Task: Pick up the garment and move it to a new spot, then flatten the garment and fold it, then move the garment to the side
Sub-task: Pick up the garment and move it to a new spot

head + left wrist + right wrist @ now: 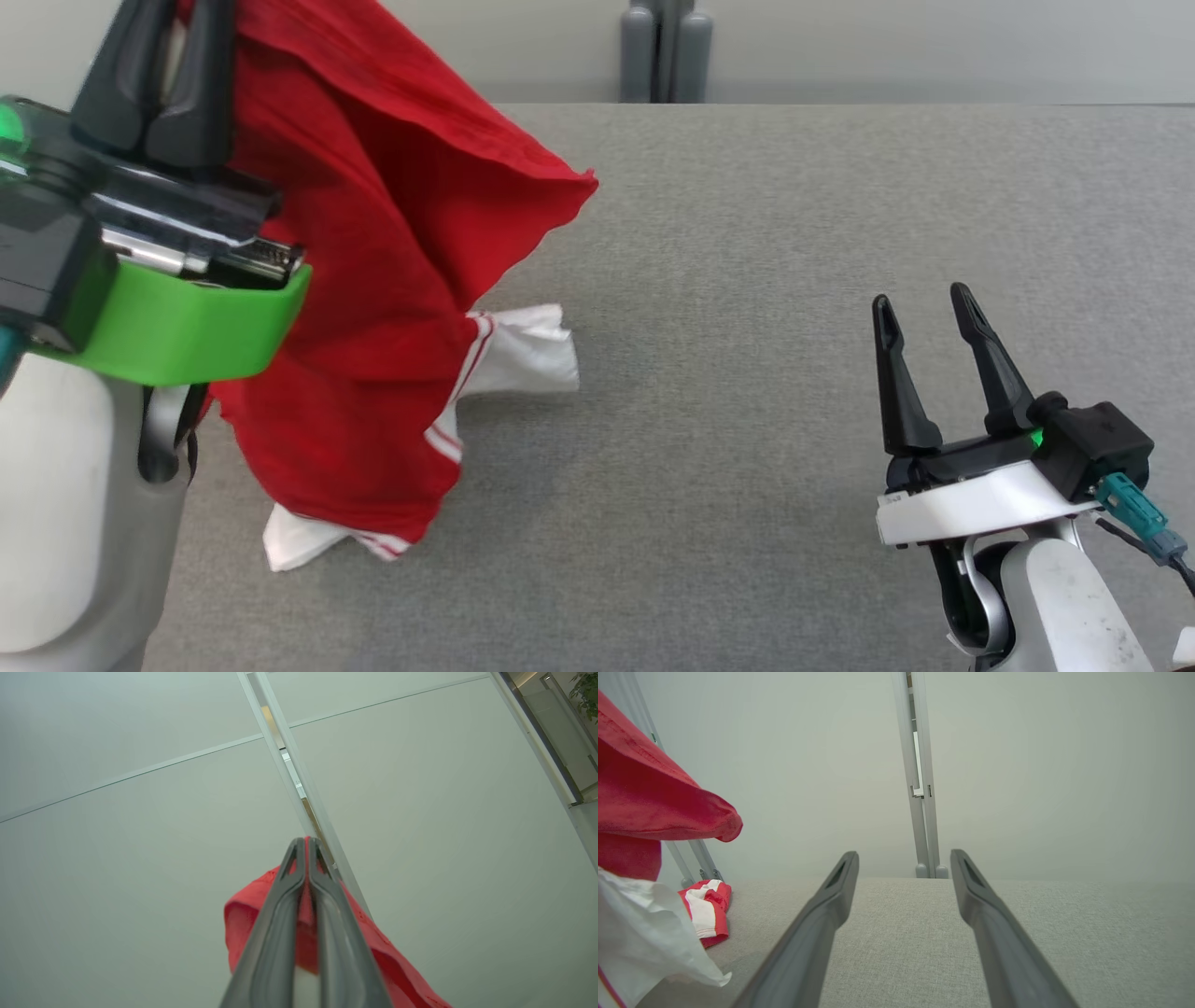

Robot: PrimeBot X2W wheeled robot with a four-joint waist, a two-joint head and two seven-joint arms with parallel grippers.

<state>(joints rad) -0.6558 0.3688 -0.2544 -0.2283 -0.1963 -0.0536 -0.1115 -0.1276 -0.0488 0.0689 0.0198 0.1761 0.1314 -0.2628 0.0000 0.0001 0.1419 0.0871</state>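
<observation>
Dangling from left gripper (306,845), jaws clenched (right gripper (922,301) agape): one garment (392,280).

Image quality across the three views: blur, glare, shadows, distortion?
Head view: soft light, no glare; the garment casts a faint shadow on the table. Left wrist view: wall seams bow from the wide lens; left gripper soft toward the bottom edge. Right wrist view: garment's white cloth blurred at lower left; right gripper tips sharp.

place: office-like test room | seen: pale partition panels (784,765), grey table (747,280)
</observation>
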